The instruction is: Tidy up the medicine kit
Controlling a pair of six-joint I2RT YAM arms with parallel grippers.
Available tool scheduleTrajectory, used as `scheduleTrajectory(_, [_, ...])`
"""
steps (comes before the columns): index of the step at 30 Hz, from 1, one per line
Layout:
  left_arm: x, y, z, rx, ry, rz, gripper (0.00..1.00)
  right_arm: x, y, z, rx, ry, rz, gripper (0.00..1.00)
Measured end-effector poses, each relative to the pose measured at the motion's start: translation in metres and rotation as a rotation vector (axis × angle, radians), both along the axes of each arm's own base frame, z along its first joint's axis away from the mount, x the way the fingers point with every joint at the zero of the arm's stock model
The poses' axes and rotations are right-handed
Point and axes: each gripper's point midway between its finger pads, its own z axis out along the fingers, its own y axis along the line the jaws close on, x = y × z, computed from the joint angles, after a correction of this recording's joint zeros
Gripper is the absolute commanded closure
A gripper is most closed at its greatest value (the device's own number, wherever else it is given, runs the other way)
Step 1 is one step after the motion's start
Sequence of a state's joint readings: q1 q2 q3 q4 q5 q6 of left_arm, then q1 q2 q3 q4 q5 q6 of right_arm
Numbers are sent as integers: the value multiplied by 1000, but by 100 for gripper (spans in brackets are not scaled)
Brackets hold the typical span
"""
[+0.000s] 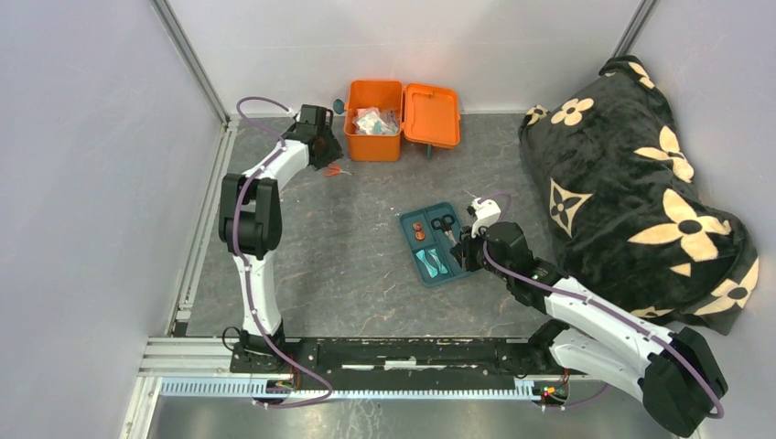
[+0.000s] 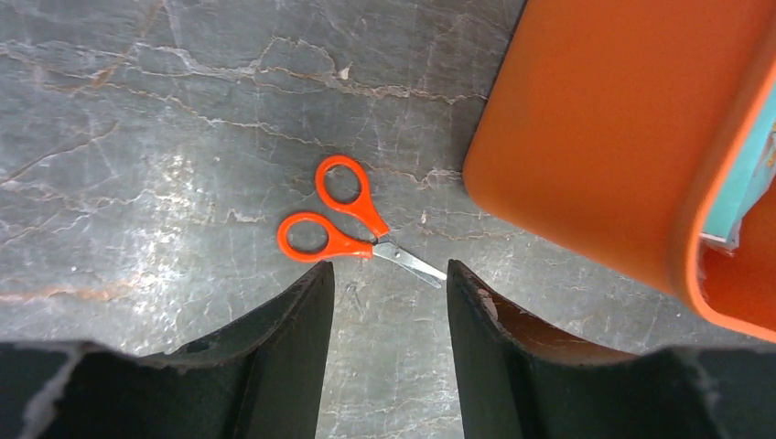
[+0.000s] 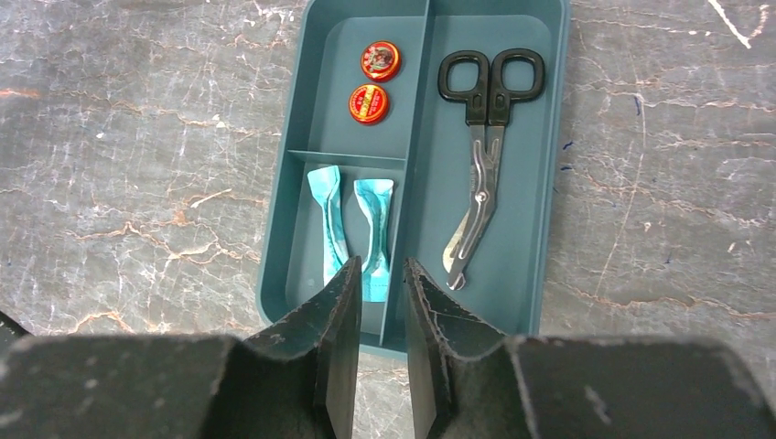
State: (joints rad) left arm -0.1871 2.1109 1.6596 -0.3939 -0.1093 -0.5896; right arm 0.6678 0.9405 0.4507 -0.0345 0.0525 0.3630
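The medicine kit (image 1: 373, 139) is an orange box at the back of the table, its lid (image 1: 432, 114) swung open to the right and packets inside. Its orange wall (image 2: 604, 128) fills the upper right of the left wrist view. Small orange-handled scissors (image 2: 352, 215) lie on the table just left of the kit. My left gripper (image 2: 389, 274) hangs open right behind the scissors (image 1: 335, 170), with nothing between its fingers. My right gripper (image 3: 382, 265) is narrowly open over the near rim of the teal tray (image 3: 540, 183), holding nothing.
The tray (image 1: 414, 249) holds two red tins (image 3: 369, 103), two teal packets (image 3: 329, 224) and black-handled shears (image 3: 480, 146). A black blanket with cream flowers (image 1: 631, 192) is heaped at the right. Grey walls and a metal rail close the left and back.
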Motion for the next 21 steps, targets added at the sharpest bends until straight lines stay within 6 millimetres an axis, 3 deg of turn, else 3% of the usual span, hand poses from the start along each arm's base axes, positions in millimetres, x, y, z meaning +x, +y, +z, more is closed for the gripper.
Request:
scheduleTrajectory(9, [17,-10,-22,-21,3,-38,46,-5,-9,-1,-30,-5,-4,72])
scheduleTrajectory(21, [25,-15,-26,-35,-10,-52,47,-8,-14,-2,-49,-1,-10,73])
